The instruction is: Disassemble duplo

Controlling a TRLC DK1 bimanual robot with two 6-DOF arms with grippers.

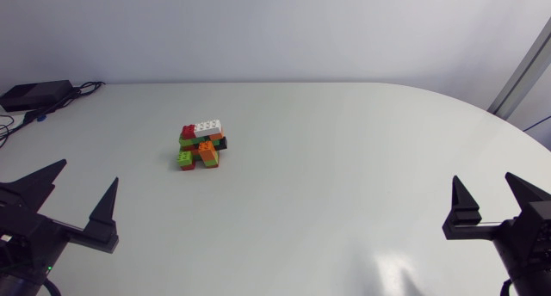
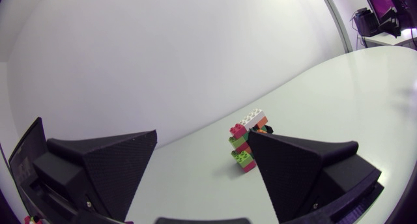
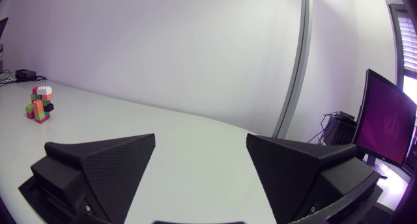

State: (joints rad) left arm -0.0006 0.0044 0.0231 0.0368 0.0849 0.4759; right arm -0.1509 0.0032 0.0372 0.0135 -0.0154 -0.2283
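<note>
Left fingers (image 1: 104, 215) and right fingers (image 1: 463, 212) spread wide, far from duplo stack (image 1: 201, 146).

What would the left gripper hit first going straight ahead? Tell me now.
Probably the wall behind the table. The duplo stack stands ahead of the left gripper, off centre and partly behind one finger, but the gripper points level and would likely pass above it. Only bare table lies between, though depth is hard to judge.
</note>
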